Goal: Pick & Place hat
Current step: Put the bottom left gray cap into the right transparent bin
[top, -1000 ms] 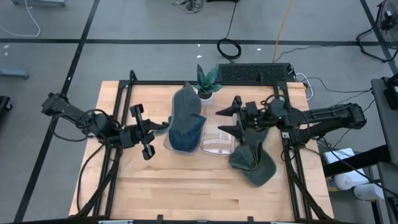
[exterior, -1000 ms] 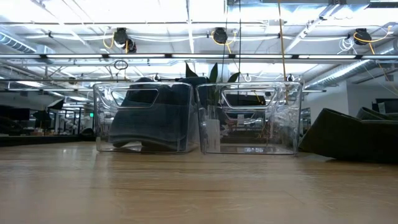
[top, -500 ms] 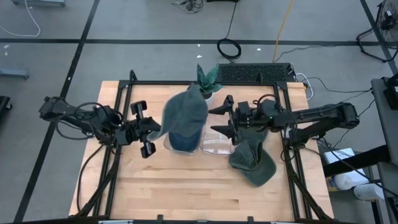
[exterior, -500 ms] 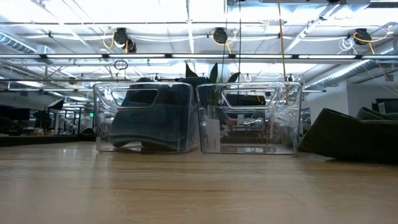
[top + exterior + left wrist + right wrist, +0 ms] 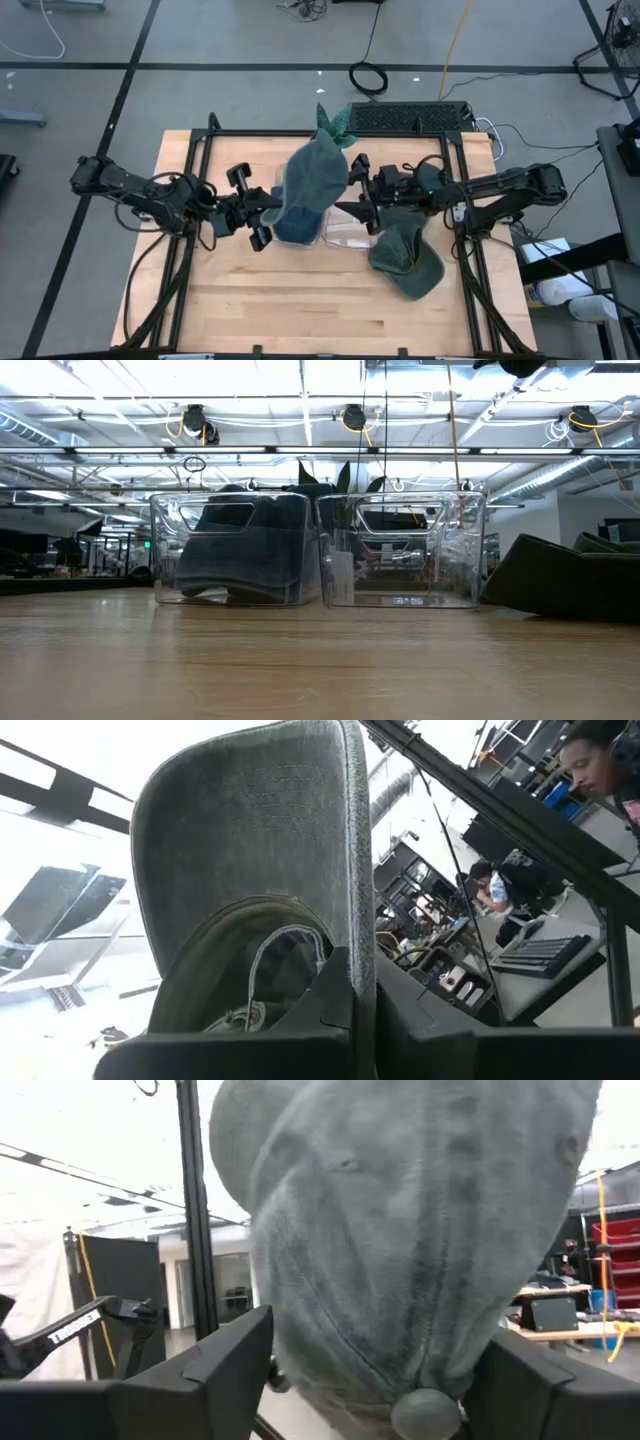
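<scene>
Above the bins, your left gripper clenches a hat; right gripper open; placing remains.

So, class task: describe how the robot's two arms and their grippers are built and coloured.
Both arms are dark, near-black, jointed segments with black cables looping alongside. The left gripper and right gripper each end in two flat, angular black fingers on a crossbar. In the right wrist view, white "TROSSEN" lettering runs along a distant arm link.

hat above left bin | second hat right, apparently on table
</scene>
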`<action>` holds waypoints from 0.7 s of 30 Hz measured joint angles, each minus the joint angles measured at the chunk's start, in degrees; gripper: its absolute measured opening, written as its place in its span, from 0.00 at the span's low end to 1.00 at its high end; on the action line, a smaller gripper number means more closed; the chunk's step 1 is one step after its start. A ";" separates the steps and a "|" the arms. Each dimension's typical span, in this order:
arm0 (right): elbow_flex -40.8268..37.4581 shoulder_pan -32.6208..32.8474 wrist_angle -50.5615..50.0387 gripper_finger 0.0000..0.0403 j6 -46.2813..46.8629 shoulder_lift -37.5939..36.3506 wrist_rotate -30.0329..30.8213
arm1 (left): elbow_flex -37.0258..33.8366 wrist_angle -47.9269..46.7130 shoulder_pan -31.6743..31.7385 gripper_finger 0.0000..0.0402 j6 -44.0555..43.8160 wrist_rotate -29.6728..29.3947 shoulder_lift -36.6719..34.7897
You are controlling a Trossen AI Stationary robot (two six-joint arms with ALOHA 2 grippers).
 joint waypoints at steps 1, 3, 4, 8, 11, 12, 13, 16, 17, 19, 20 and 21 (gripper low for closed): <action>0.00 0.22 0.07 0.64 -0.36 0.00 0.00 | 0.00 0.06 -0.02 0.02 0.02 -0.05 0.01; 0.00 0.68 0.31 0.58 -0.50 -0.02 0.03 | 0.00 0.18 -0.12 0.02 0.27 -0.67 0.00; 0.00 0.91 0.31 0.55 -0.55 -0.02 0.06 | 0.00 0.17 -0.13 0.02 0.48 -1.12 -0.03; 0.00 1.77 0.28 0.39 -0.66 -0.02 0.17 | 0.00 0.17 -0.09 0.02 0.57 -2.12 -0.51; 0.00 2.47 0.35 0.24 -1.14 -0.12 0.17 | 0.00 -0.76 -0.14 0.02 0.57 -2.32 -0.47; 0.00 2.73 0.29 0.19 -1.40 -0.46 0.17 | 0.00 -1.31 -0.15 0.02 0.55 -2.41 -0.47; 0.00 3.05 0.41 0.14 -1.83 -0.72 0.18 | 0.00 -1.75 -0.13 0.02 0.39 -2.71 -0.47; 0.00 3.84 0.69 0.04 -4.42 -1.86 0.25 | 0.00 -2.75 -0.15 0.02 -0.49 -4.01 -0.47; 0.00 4.13 0.58 0.04 -4.94 -2.21 0.65 | 0.00 -2.87 -0.15 0.02 -1.21 -4.18 -0.47; 0.00 4.59 -0.75 0.03 -5.19 -3.31 1.77 | 0.00 -3.09 -0.13 0.04 -2.96 -4.55 -0.56; 0.00 4.64 -1.80 0.03 -5.53 -4.20 1.82 | 0.00 -3.38 -0.15 0.07 -4.00 -5.20 -0.59; 0.00 4.64 -2.80 0.03 -5.73 -5.15 1.79 | 0.00 -3.51 -0.15 0.10 -5.27 -6.43 -0.63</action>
